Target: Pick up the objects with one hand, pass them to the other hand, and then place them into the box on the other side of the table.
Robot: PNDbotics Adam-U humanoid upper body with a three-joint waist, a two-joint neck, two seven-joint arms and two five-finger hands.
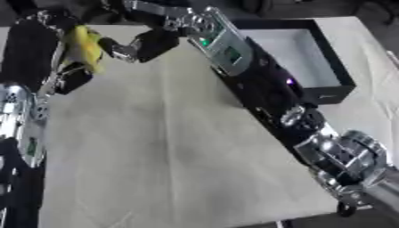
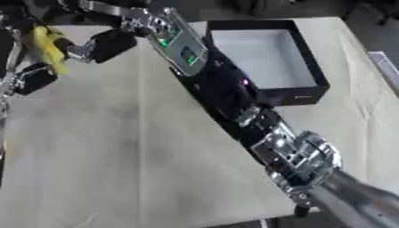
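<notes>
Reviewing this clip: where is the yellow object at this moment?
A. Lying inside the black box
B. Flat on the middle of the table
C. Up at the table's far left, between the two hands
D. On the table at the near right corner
C. The yellow object is at the far left, the left hand beside it and the right hand reaching across to it; the black box holds nothing.

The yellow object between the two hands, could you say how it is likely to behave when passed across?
The yellow object looks long and narrow, so it may pivot while the left hand and right hand exchange it. It seems small and probably light. Stiffness cannot be judged.
</notes>
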